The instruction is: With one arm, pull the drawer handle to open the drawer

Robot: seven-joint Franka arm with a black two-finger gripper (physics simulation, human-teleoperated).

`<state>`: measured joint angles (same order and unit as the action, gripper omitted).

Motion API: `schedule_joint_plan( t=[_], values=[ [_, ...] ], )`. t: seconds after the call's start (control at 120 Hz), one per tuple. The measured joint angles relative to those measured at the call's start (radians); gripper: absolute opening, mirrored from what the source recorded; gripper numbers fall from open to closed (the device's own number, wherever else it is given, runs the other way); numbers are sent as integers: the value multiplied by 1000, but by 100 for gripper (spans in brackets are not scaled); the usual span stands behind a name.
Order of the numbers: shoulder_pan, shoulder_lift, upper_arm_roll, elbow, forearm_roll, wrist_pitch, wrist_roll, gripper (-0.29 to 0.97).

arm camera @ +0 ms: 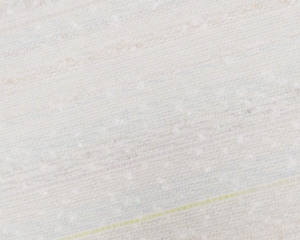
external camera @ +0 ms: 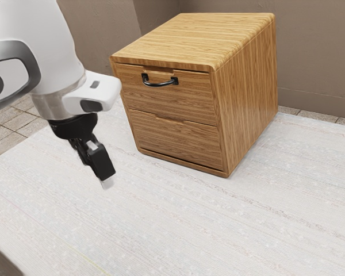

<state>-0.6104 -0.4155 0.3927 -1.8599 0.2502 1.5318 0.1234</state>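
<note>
- worktop [external camera: 259, 230]: pale, carries the wooden cabinet [external camera: 247, 80] at upper centre.
- top drawer [external camera: 190, 100]: looks shut, nothing done yet.
- claw [external camera: 106, 181]: left of centre, well apart; released or clenched, cannot tell.
- handle [external camera: 159, 82]: untouched; reach, grasp and pull all remain.

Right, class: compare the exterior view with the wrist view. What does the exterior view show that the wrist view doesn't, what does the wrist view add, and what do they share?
Exterior view's own: the wooden cabinet, the black handle on its top drawer, and the gripper hanging low, apart from the cabinet, toward the exterior view's left. Wrist view's own: a thin yellow line, seen close up. Shared: the pale woven surface under the hand.
</note>
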Motion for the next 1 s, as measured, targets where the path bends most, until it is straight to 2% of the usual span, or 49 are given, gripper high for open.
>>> schedule_joint_plan(
  t=[0.175, 0.308, 0.383, 0.483, 0.533, 0.775, 1.0],
  values=[
    [-9, 3, 79, -66, 38, 108, 317, 68],
    [-89, 43, 194, -39, 56, 247, 573, 68],
    [-153, 69, 255, 9, 63, 303, 707, 68],
    [-321, 87, 419, 76, 84, 352, 866, 68],
    [-364, 93, 466, 100, 102, 369, 936, 68],
    [-393, 193, 538, 214, 129, 426, 1205, 68],
    [-378, 295, 575, 237, 56, 512, 1356, 68]
  ],
)
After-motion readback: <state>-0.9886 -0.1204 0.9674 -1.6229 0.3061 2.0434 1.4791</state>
